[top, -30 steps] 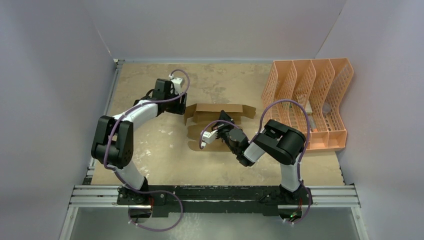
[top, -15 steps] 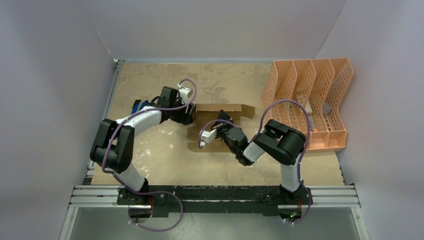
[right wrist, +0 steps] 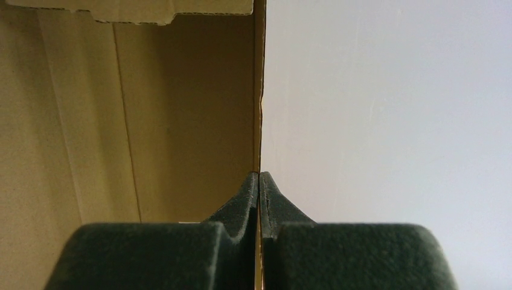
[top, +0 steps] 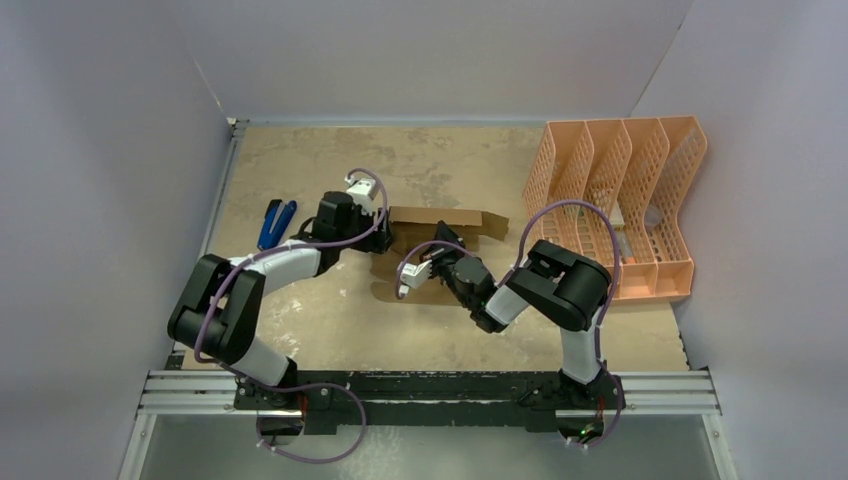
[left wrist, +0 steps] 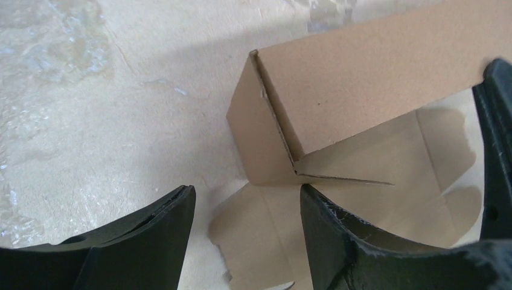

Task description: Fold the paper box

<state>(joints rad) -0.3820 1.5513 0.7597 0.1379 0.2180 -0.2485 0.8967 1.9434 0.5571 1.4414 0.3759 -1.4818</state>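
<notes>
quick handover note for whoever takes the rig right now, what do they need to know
left gripper: open, empty, at the left corner of the paper box.
right gripper: shut on the thin edge of a box panel.
box: mid-table, between the arms.
done: back wall and left end panel stand up.
left: near flaps with rounded tabs lie flat; raise the walls, tuck the tabs.
aside: blue-handled tool at left, orange file organizer at right.
</notes>
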